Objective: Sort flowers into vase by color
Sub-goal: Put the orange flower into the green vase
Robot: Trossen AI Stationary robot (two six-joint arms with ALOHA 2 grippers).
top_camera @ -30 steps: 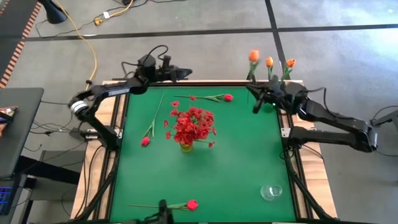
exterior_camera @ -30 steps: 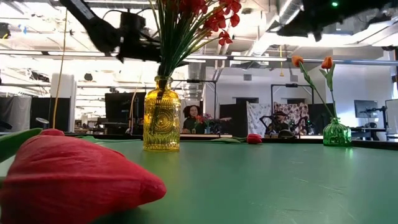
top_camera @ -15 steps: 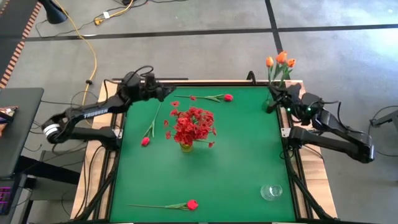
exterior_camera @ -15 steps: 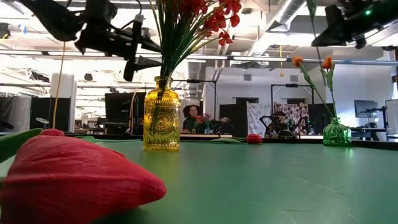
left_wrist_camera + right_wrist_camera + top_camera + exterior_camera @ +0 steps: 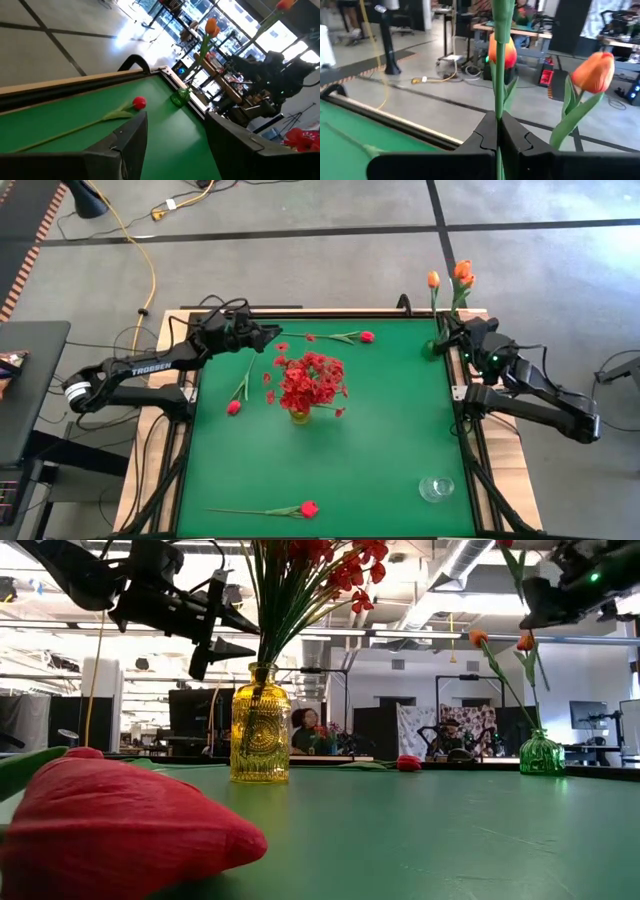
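My right gripper (image 5: 447, 332) is at the table's far right corner, shut on the green stem of an orange tulip (image 5: 462, 270). It stands beside the small green vase (image 5: 541, 755), where two more orange tulips (image 5: 432, 278) stand. My left gripper (image 5: 268, 335) is open over the table's far left part, short of a red-pink tulip (image 5: 139, 102) lying flat. The yellow vase (image 5: 259, 725) in the middle holds bushy red sprigs (image 5: 310, 380). Two more red-pink tulips (image 5: 233, 407) (image 5: 309, 508) lie on the cloth. My right gripper pinches the orange tulip's stem (image 5: 498, 107) between its two fingers, which lie across it, coming from the table's right side. The stem stands upright and runs up past the fingers. Whether its lower end is in the green vase, I cannot tell.
A clear glass vase (image 5: 436, 488) stands near the table's near right corner. The green cloth between the yellow vase and the right edge is bare. A black frame runs round the table edge (image 5: 330, 312). Desks and people show in the room beyond.
My right gripper has carried the orange tulip toward the table's right edge, bringing it beside the other two orange buds at the green vase. My left arm has swung from beyond the far edge toward the near side and down, over the table's far left part.
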